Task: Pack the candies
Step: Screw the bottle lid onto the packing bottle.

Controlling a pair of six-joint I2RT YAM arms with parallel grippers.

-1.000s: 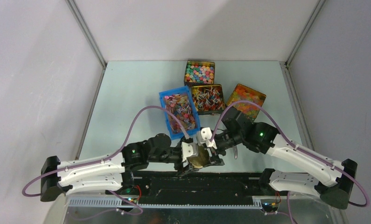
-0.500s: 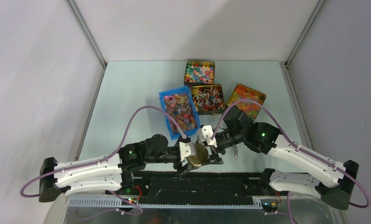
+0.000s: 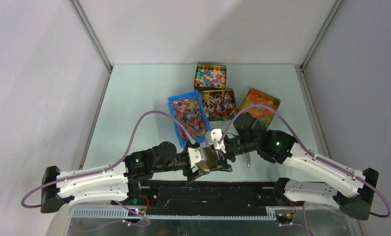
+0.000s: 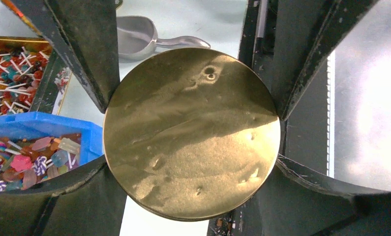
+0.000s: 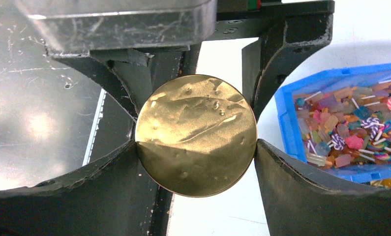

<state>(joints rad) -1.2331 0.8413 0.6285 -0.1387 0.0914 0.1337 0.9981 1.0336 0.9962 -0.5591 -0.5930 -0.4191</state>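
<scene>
The candies (image 3: pixel 189 117), small unwrapped sweets in mixed colours, fill a blue bin (image 3: pixel 172 104) at mid table, also seen in the right wrist view as candies (image 5: pixel 353 130) and at the left edge of the left wrist view as candies (image 4: pixel 31 160). A round gold tin (image 3: pixel 209 160) hangs between both arms near the front edge. My left gripper (image 4: pixel 192 164) is shut on the tin's rim (image 4: pixel 193 132) from the left. My right gripper (image 5: pixel 195 143) is shut on the same tin (image 5: pixel 195 132) from the right. Each wrist view shows a flat gold face and the other arm's fingers beyond it.
Three open gold tins stand behind the bin: pastel balls (image 3: pixel 210 76), stick sweets (image 3: pixel 219 104), orange jelly pieces (image 3: pixel 258 105). A metal scoop (image 4: pixel 134 42) lies on the table right of the held tin. The black base rail (image 3: pixel 208 189) runs along the near edge.
Both grippers and the tin between them have shifted slightly away from the near edge, toward the blue bin. The grips look unchanged.
</scene>
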